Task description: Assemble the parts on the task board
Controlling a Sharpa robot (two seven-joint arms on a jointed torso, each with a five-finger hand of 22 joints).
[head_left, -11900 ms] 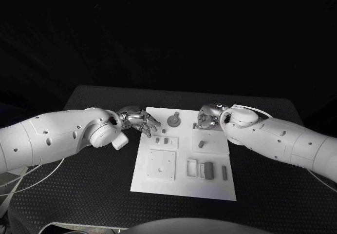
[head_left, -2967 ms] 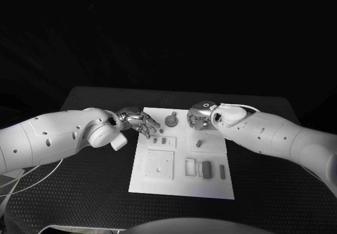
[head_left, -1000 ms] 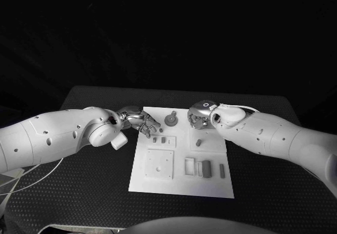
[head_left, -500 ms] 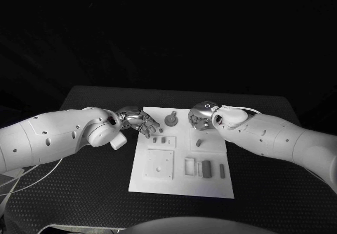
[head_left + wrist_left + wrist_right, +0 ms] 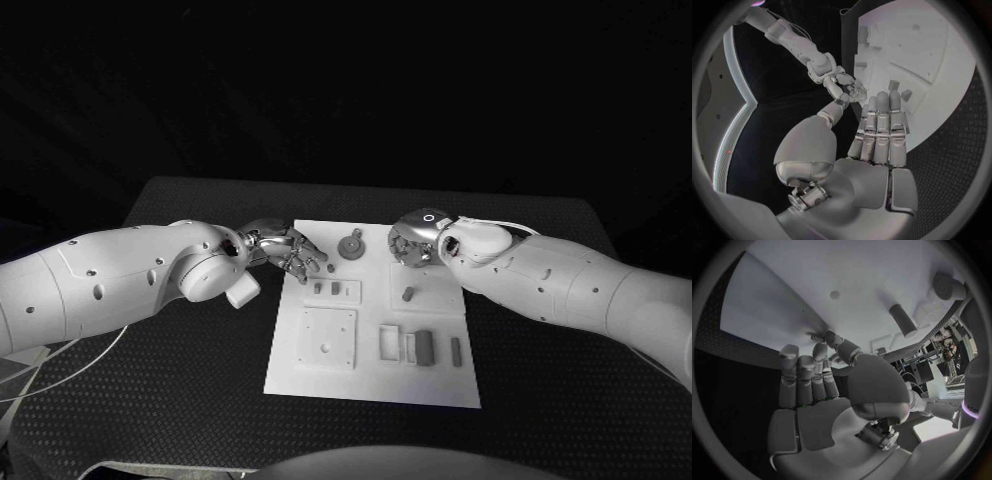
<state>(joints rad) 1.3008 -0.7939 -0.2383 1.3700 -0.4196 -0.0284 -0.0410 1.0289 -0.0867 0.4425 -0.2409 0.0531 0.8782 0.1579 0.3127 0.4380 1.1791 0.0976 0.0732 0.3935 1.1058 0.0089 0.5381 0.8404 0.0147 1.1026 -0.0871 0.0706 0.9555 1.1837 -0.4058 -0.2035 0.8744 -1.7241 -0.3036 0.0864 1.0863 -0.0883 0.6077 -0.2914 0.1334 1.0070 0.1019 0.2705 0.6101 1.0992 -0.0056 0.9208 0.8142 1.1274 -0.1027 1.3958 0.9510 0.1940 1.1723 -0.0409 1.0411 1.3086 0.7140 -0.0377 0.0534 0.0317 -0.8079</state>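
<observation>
Black textured worktop carries the white task board with small grey parts scattered on it, the left robot hand spread and empty at its far-left edge, the right robot hand over its far end, grasp indiscernible.

The task board is a white rectangular plate lying flat at the table's centre. A round grey part sits near its far edge. Two small parts stand toward its left edge, and a short peg lies mid-board. Two grey bars and an open white tray occupy the near right area.
</observation>
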